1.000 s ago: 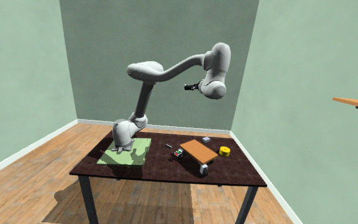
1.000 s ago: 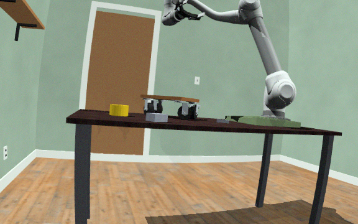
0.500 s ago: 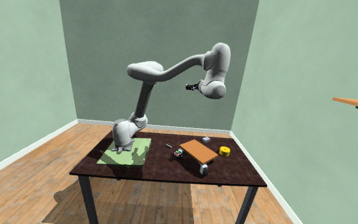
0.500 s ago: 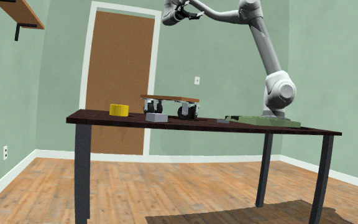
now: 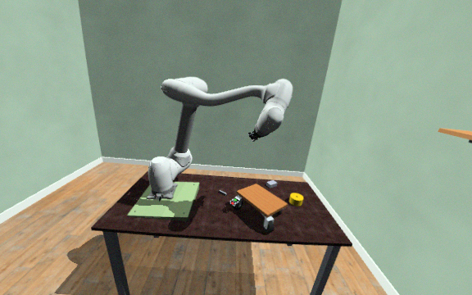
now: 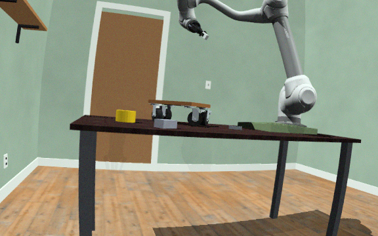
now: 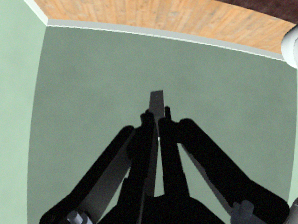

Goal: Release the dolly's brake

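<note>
The black two-finger tool, fingers pressed together on nothing, likely to form one blunt tip for pushing, hangs high above the dark table. Well below, the wooden-decked dolly stands right of centre, its red-and-green brake pedal untouched at its left caster.

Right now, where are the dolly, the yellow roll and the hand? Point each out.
dolly (image 5: 261, 198), top view, middle of its wooden deck.
yellow roll (image 5: 296, 199), top view, its upper face, on the table beside the dolly.
hand (image 6: 205, 36), exterior view, the closed fingertips, high above the table.
</note>
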Motion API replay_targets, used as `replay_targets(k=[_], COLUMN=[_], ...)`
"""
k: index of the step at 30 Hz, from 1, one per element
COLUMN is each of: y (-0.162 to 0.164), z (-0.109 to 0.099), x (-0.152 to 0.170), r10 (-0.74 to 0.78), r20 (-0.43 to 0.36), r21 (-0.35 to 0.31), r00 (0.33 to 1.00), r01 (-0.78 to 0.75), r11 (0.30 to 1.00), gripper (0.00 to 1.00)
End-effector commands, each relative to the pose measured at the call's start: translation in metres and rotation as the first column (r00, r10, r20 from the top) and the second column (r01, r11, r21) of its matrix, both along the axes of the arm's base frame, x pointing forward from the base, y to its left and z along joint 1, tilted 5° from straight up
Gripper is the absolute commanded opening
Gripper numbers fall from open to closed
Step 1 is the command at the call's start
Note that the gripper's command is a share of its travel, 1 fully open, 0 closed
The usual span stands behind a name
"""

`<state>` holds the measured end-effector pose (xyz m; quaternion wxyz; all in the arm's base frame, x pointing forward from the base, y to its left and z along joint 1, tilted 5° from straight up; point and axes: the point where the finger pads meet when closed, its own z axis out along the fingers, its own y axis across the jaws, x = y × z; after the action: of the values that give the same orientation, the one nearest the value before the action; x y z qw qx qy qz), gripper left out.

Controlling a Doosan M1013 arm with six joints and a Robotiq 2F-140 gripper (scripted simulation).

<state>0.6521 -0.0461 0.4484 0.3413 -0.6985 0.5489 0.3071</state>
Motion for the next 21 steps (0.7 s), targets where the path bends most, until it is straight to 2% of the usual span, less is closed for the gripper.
replay_targets(k=[1,2,3,5,6,7,8,10,11,12,13,15,16,18,19,21], y=[0.003,0.004,-0.003,-0.005,-0.014,-0.017,-0.026,-0.032,-0.044,-0.047,-0.06,-0.06,-0.073,-0.091,-0.091,-0.101], z=[-0.068,-0.082,-0.095,-0.125,-0.137,-0.152,-0.164,-0.187,-0.202,-0.209,-0.224,-0.224,-0.24,-0.255,-0.255,-0.262], x=[-0.016,-0.019,-0.026,-0.035,-0.042,-0.047,-0.054,-0.064,-0.072,-0.076,-0.085,-0.085,-0.093,-0.103,-0.103,-0.107], r10=[0.023,0.023,0.067,0.067,0.123,0.123,0.187,0.187,0.256,0.256,0.324,0.324,0.386,0.483,0.483,0.535], r20=[0.021,0.021,0.032,0.032,0.04,0.04,0.043,0.043,0.041,0.041,0.034,0.034,0.023,0.0,0.0,-0.017], r21=[-0.201,-0.201,-0.314,-0.314,-0.42,-0.42,-0.516,-0.516,-0.597,-0.597,-0.665,-0.665,-0.718,-0.787,-0.787,-0.819], r00=[1.0,1.0,0.997,0.997,0.992,0.992,0.981,0.981,0.966,0.966,0.946,0.946,0.922,0.876,0.876,0.844], r01=[-0.018,-0.018,-0.053,-0.053,-0.095,-0.095,-0.139,-0.139,-0.182,-0.182,-0.221,-0.221,-0.253,-0.298,-0.298,-0.319], r11=[0.979,0.979,0.948,0.948,0.903,0.903,0.846,0.846,0.781,0.781,0.714,0.714,0.648,0.54,0.54,0.477], gripper=[0.0,0.0,0.0,0.0,0.0,0.0,0.0,0.0,0.0,0.0,0.0,0.0,0.0,0.0,0.0,0.0])
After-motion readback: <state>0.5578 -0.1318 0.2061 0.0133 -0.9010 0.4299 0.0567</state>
